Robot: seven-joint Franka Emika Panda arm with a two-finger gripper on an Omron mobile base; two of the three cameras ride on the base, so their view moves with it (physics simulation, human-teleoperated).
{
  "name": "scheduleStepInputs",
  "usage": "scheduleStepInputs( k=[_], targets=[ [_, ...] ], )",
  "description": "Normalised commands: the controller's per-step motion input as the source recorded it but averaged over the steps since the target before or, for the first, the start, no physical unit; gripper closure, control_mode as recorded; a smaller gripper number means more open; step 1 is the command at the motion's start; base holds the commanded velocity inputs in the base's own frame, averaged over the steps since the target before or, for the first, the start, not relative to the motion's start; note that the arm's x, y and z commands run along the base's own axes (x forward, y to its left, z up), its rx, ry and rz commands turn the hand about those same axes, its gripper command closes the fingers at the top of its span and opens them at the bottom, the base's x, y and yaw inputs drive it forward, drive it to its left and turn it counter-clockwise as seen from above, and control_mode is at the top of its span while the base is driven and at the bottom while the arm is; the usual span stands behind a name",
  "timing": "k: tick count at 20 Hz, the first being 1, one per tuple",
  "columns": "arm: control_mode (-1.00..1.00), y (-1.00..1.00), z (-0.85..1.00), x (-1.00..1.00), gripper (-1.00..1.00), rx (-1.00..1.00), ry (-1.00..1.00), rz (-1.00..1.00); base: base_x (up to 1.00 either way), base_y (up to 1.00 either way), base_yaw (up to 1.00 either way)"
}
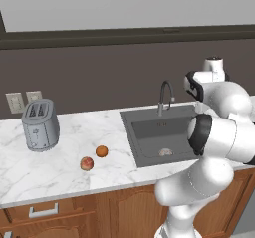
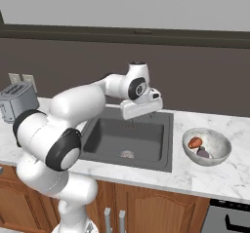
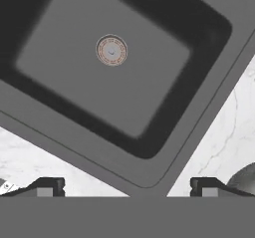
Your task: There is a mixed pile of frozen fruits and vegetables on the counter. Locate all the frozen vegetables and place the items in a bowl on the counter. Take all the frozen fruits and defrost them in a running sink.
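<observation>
The hand [image 3: 127, 187] hangs over the sink [image 2: 124, 139], fingers spread wide and holding nothing; looking along it, the basin floor and drain [image 3: 111, 50] lie straight below, with the sink's corner rim between the fingertips. The bowl [image 2: 222, 151] sits on the counter [image 2: 219, 178] just to one side of the hand, past the sink's edge, already holding the root [image 2: 194, 142] and the eggplant [image 2: 202, 153], so the vegetables look done. The fruits remain: the orange [image 1: 101, 151] and the apple [image 1: 86, 163] lie close together on the counter well off on the hand's other side, beyond the sink. To do the next step well, swing across high enough to clear the faucet [image 1: 165, 96], come down squarely over one fruit with the fingers straddling its widest part, and close gently, since a round ball will roll if nudged off-centre.
</observation>
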Motion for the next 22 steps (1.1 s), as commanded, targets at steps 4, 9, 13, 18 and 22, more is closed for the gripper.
scheduleStepInputs(
  k=[4,9,13,18,22],
  targets=[
    [-1.00,0.61,-0.11,0.16,-1.00,0.00,0.00,0.00,0.00,0.00,0.00],
    [-1.00,0.62,-0.15,0.22,-1.00,-0.03,0.00,0.00,0.00,0.00,0.00],
    [-1.00,0.62,-0.17,0.09,-1.00,-0.01,0.01,0.00,0.00,0.00,0.00],
    [-1.00,0.59,-0.18,0.00,-1.00,0.00,0.02,0.00,0.00,0.00,0.00],
    [-1.00,0.61,-0.12,0.01,-1.00,-0.01,0.03,0.00,0.00,0.00,0.00]
  ],
)
